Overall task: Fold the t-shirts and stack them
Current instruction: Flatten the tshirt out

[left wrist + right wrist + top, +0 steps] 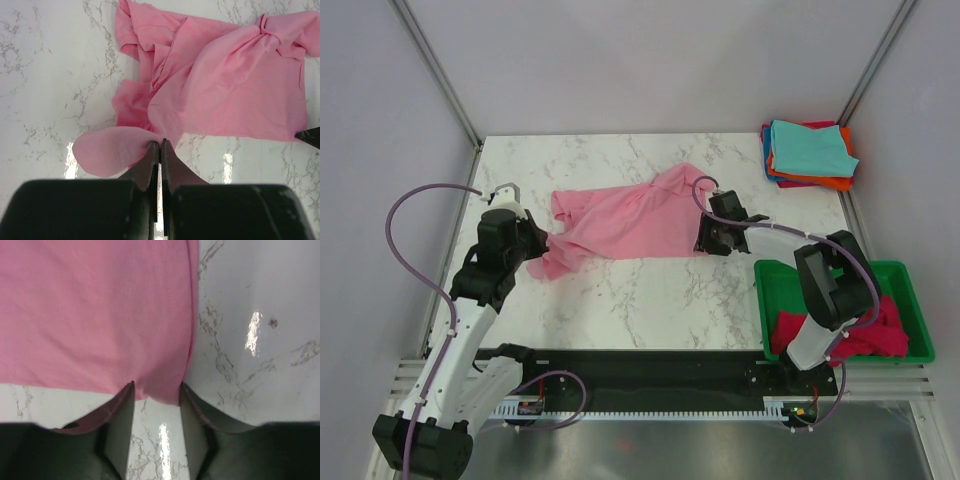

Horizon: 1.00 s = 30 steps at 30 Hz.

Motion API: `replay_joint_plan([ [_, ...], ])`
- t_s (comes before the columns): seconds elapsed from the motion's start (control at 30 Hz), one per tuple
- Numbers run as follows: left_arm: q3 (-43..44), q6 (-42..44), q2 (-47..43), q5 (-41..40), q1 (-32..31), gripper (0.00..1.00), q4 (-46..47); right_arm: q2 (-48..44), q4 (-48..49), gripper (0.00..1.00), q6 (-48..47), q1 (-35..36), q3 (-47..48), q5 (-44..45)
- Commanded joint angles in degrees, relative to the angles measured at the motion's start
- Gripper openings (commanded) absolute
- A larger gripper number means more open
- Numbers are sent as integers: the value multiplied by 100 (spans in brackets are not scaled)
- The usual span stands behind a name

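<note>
A light pink t-shirt (pixel 620 220) lies crumpled across the middle of the marble table (pixel 650 290). My left gripper (pixel 538 245) is shut on the shirt's near left corner; in the left wrist view the cloth (pixel 220 85) bunches at the closed fingertips (pixel 160 146). My right gripper (pixel 708 238) is open at the shirt's near right corner. In the right wrist view the pink hem (pixel 100 320) sits between the spread fingers (pixel 125 405) and is not pinched. A folded stack, teal t-shirt (pixel 808 148) on top with orange and others below, sits at the back right.
A green plastic bin (pixel 895 280) stands at the near right and holds a crumpled magenta shirt (pixel 875 335). Metal frame posts (pixel 440 70) and grey walls close the table at the back and sides.
</note>
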Motion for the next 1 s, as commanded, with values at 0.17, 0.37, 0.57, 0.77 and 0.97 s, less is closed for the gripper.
replay_joint_plan([
  [0.17, -3, 73, -49, 110, 29, 2, 263, -71, 231, 0, 139, 44, -271, -261],
  [0.37, 531, 529, -295, -301, 11, 2, 18, -1517, -231, 0, 86, 123, -79, -472],
  [0.57, 1532, 890, -506, -374, 20, 2, -185, -3575, -1120, 0, 130, 545, 948, -147],
  [0.77, 2859, 1873, -874, 171, 11, 2, -220, -4886, -1324, 0, -36, 721, 1915, -340],
  [0.97, 3572, 2955, -1305, 1110, -59, 2, 244, -5713, -859, 0, -458, 721, 2321, -1086],
])
